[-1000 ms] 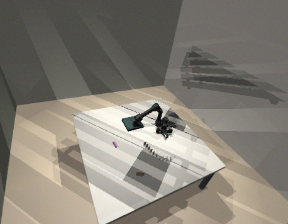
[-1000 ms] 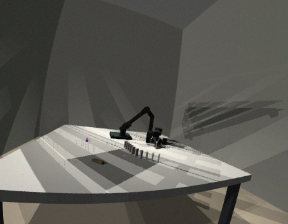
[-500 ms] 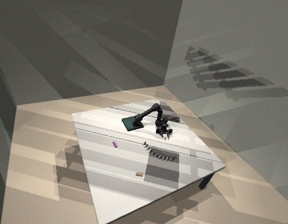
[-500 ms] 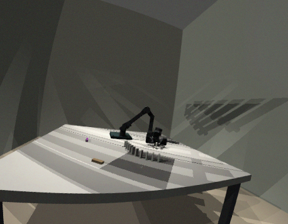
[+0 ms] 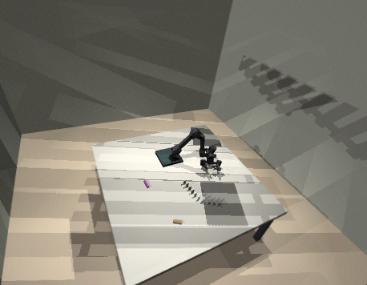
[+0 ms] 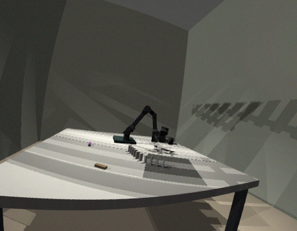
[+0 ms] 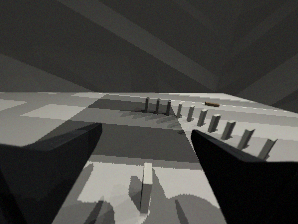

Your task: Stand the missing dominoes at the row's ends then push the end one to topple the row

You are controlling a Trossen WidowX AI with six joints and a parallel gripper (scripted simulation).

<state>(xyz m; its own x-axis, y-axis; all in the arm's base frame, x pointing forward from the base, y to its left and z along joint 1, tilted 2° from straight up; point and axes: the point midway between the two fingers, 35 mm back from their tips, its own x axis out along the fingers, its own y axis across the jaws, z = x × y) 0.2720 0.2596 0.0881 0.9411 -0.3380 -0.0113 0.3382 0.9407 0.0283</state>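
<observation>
The row of standing grey dominoes point(image 5: 191, 192) point(image 6: 137, 155) point(image 7: 214, 123) curves across the table. Several stand upright and spaced apart. My gripper point(image 5: 211, 166) point(image 6: 163, 141) point(image 7: 147, 130) is open, with its fingers wide apart, on the arm-base side of the row and away from it. A single pale domino point(image 7: 146, 187) stands upright in the wrist view, low between the two open fingers and touching neither as far as I can see. It is off to the side of the row. In the top and exterior views it is too small to tell apart from the gripper and shadows.
A purple block point(image 5: 147, 183) point(image 6: 89, 144) lies on the table point(image 5: 138, 240) point(image 6: 59, 188) to the left of the row. An orange-brown block point(image 5: 177, 221) point(image 6: 100, 166) point(image 7: 212, 104) lies nearer the front. The arm stands on a dark green base plate point(image 5: 163, 158). Striped shadows cross the table.
</observation>
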